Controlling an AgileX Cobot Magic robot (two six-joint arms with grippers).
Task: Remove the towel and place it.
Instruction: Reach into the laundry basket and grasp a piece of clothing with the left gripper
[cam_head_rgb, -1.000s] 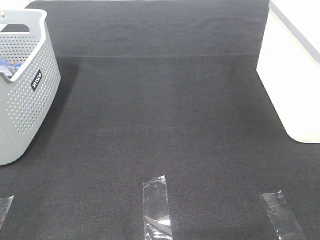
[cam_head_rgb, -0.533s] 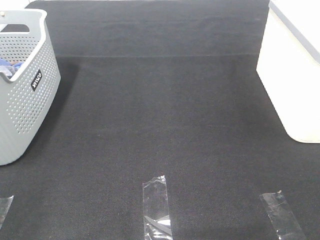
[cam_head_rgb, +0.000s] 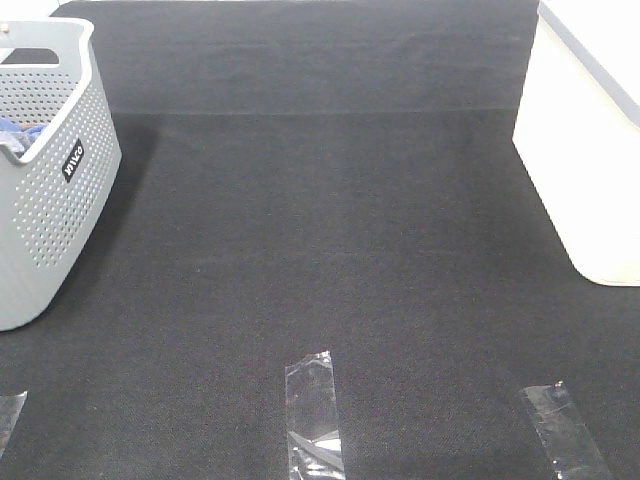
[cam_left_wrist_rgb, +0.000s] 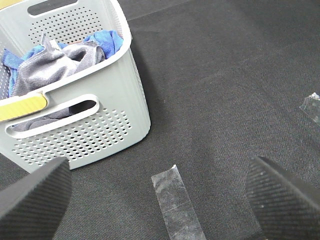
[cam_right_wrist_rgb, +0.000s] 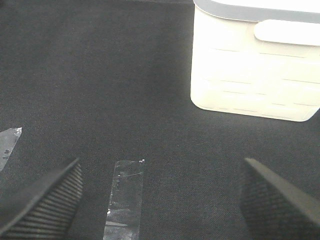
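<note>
- Both end effectors are spread wide and hold nothing: my left end effector (cam_left_wrist_rgb: 157, 200) hangs near the grey basket (cam_left_wrist_rgb: 100, 140), my right end effector (cam_right_wrist_rgb: 160, 200) near the white bin (cam_right_wrist_rgb: 250, 65).
- The towel (cam_left_wrist_rgb: 55, 70) lies crumpled inside the basket, bunched against a blue cloth (cam_left_wrist_rgb: 102, 40).
- Risk: a careless pinch takes the blue cloth too, or the towel catches on the rim and drags or tips the basket.
- The dark surface (cam_head_rgb: 330, 220) between basket and bin carries only tape strips (cam_head_rgb: 313, 415), so there is plenty of room; those two walls are my limits.
</note>
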